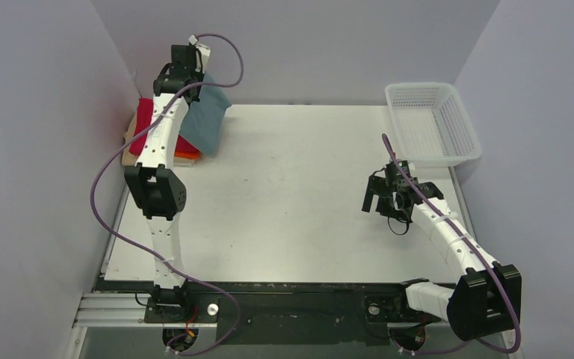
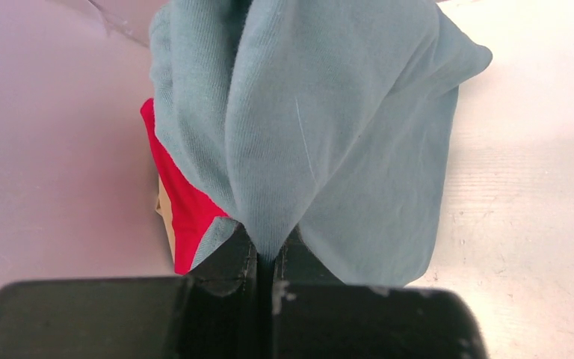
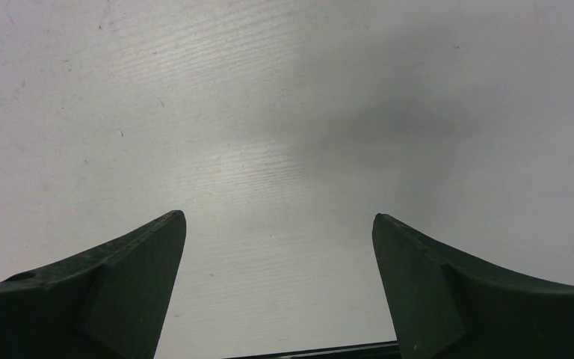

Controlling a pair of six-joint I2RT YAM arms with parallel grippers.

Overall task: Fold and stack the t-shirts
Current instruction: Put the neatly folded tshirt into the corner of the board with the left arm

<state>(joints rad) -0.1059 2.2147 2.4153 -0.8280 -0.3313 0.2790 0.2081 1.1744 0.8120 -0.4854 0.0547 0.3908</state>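
My left gripper point(image 1: 194, 78) is at the back left, shut on the teal-blue t-shirt point(image 1: 208, 120), which hangs from it over the stack. In the left wrist view the gripper point(image 2: 267, 243) pinches a fold of the teal-blue t-shirt point(image 2: 329, 127). Beneath lies the folded crimson-red t-shirt point(image 1: 145, 120), also in the left wrist view point(image 2: 183, 198), with the orange t-shirt point(image 1: 187, 155) and the beige t-shirt point(image 1: 129, 157) showing at the stack's edges. My right gripper point(image 1: 380, 202) is open and empty over the bare table at the right; its fingers point(image 3: 131, 277) stand wide apart.
A white plastic mesh basket point(image 1: 433, 123) stands at the back right corner. The white table point(image 1: 291, 194) lies between the arms. Grey walls close in on the left, back and right.
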